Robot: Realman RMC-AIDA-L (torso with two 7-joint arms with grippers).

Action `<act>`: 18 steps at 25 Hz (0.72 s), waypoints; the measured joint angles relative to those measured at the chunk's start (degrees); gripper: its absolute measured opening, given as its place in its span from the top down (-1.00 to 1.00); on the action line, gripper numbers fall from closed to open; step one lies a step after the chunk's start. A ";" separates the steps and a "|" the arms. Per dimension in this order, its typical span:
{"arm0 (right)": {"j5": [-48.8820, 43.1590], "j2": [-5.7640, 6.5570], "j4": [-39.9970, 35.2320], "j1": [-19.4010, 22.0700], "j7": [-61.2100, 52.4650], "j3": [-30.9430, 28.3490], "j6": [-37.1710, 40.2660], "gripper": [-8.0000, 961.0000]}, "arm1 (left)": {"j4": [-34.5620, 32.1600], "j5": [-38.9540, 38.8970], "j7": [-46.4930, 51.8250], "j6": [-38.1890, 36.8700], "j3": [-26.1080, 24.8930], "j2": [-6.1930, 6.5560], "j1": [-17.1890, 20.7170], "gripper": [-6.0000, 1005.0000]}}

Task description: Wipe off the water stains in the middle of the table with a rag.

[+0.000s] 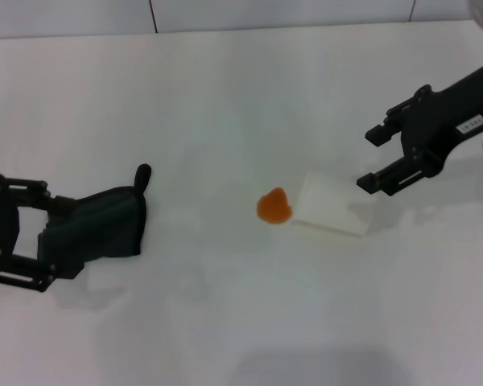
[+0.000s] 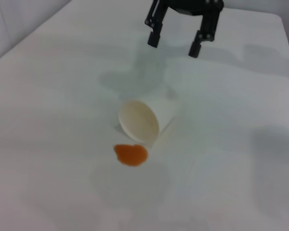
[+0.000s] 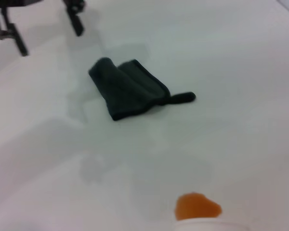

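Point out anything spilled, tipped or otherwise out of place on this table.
A pale cup lies tipped on its side near mid-table, its mouth beside a small orange puddle, the water stains. The rag lies crumpled near the left end effector, apart from the puddle.

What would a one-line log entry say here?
left tool: open, at rag | right tool: open, above tipped cup | orange stain: unwiped

Bench (image 1: 225, 322): plain white, unpatterned. Water stains (image 1: 274, 207): a single glossy orange blob. Rag (image 1: 105, 225): dark green-black, unpatterned, with a black loop tab (image 1: 142, 175) at one corner. Cup (image 1: 332, 206): pale, off-white, translucent, lying on its side. Left gripper (image 1: 20, 241) and right gripper (image 1: 374, 158): black throughout, fingers included; the right arm carries a small white label (image 1: 472, 124).
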State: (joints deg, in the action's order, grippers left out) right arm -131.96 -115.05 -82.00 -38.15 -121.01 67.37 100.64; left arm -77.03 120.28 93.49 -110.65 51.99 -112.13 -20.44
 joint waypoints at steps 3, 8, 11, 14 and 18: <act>-3.02 -0.04 1.87 -3.00 -3.43 1.39 -0.08 -0.54 | -0.17 0.07 0.17 -0.14 -0.24 0.02 1.33 -0.63; -8.69 -0.13 5.07 -7.84 -9.59 7.50 0.18 -0.54 | -0.42 0.53 0.47 -0.23 -0.58 -0.14 2.10 -0.63; -10.93 -0.16 8.60 -10.84 -12.96 11.09 -0.03 -0.54 | -0.43 0.65 0.47 -0.31 -0.32 -0.16 2.09 -0.63; -11.72 -0.33 10.95 -12.81 -14.62 13.59 -0.94 -0.54 | -0.45 0.68 0.45 -0.46 0.27 -0.19 1.69 -0.63; -12.21 -0.49 13.35 -15.20 -17.33 16.26 -3.24 -0.54 | -0.49 2.27 0.37 -0.52 1.17 -0.62 1.29 -0.63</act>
State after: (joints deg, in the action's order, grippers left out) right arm -144.17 -115.54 -68.65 -53.35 -138.33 83.63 97.40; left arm -77.52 122.55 93.86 -111.18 53.17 -112.75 -19.15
